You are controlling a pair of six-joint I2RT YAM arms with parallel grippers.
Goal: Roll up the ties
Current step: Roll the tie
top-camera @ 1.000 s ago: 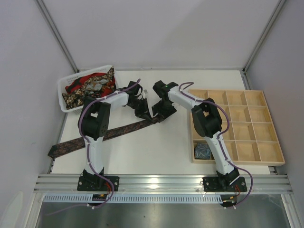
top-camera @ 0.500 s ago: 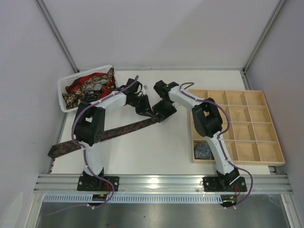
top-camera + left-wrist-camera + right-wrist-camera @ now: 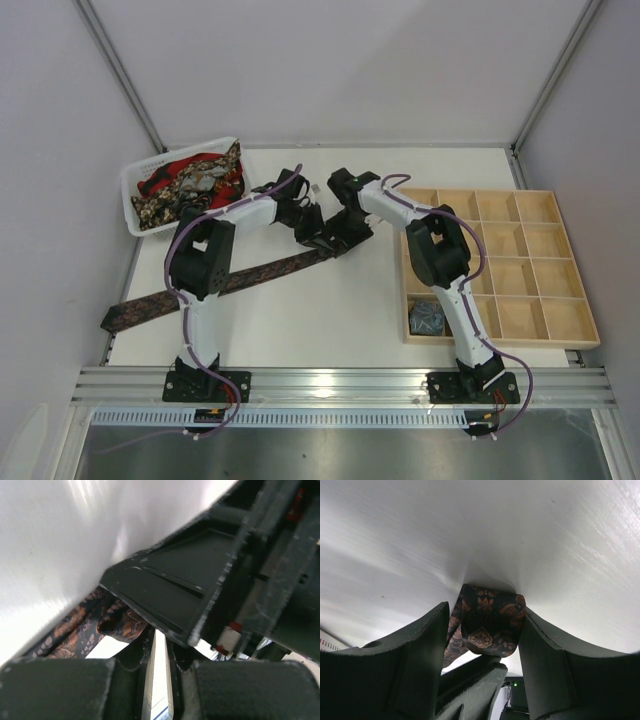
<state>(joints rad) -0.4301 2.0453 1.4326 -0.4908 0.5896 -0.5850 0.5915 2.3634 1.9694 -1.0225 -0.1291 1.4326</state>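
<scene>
Tie [image 3: 215, 283], dark brown with an orange pattern, lies diagonally on the worktop [image 3: 330, 320]. One end reaches the left edge near the left arm. The other end runs up to mid-worktop, where both grippers meet. Right gripper [image 3: 484, 617]: jaws part open around the tie's rolled end, one finger on each side of the roll, with the roll pressed down on the worktop. Left gripper [image 3: 313, 236] sits just beside the right one, coming in from the left; can't tell whether the two touch. Its jaws are a narrow slit apart, with white worktop showing through the slit and nothing between them. In the left wrist view the tie's roll is left of and beyond those fingers, tucked under the right gripper's body. The rest of the tie lies flat and unrolled, passing by the left arm's elbow. Basket [image 3: 128, 192] at the far-left corner holds a heap of ties [image 3: 185, 180], red and gold-black, loose. Wooden tray [image 3: 500, 262] is on the right, with one grey-blue coil [image 3: 427, 317] in its near-left compartment.
</scene>
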